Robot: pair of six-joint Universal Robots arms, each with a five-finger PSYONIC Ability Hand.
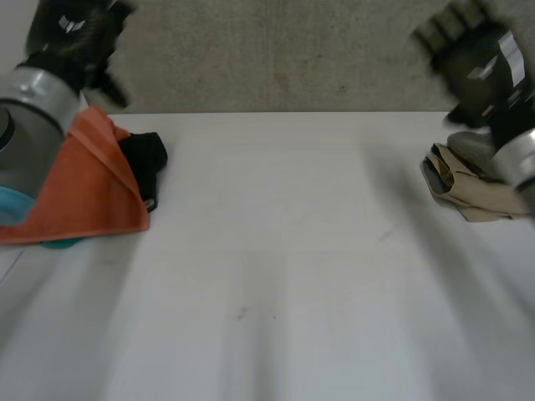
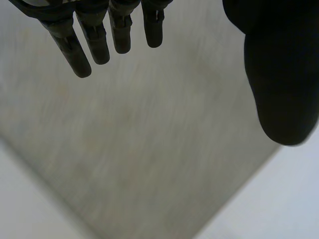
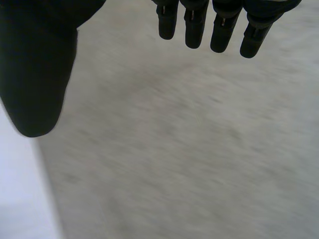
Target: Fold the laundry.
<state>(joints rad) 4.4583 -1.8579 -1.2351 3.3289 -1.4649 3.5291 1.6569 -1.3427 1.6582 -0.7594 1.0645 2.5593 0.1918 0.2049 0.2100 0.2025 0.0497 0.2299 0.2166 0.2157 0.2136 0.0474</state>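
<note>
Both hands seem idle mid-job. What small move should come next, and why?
Probably lower the left hand to the orange cloth and draw it to the middle of the table. Both hands are open above the table, holding nothing, and the tan cloth looks already folded.

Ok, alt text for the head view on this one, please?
The left hand and right hand hang open above the far corners of a white table, holding nothing. An orange cloth with a black garment against it lies by the left arm; a folded tan cloth lies by the right arm.
</note>
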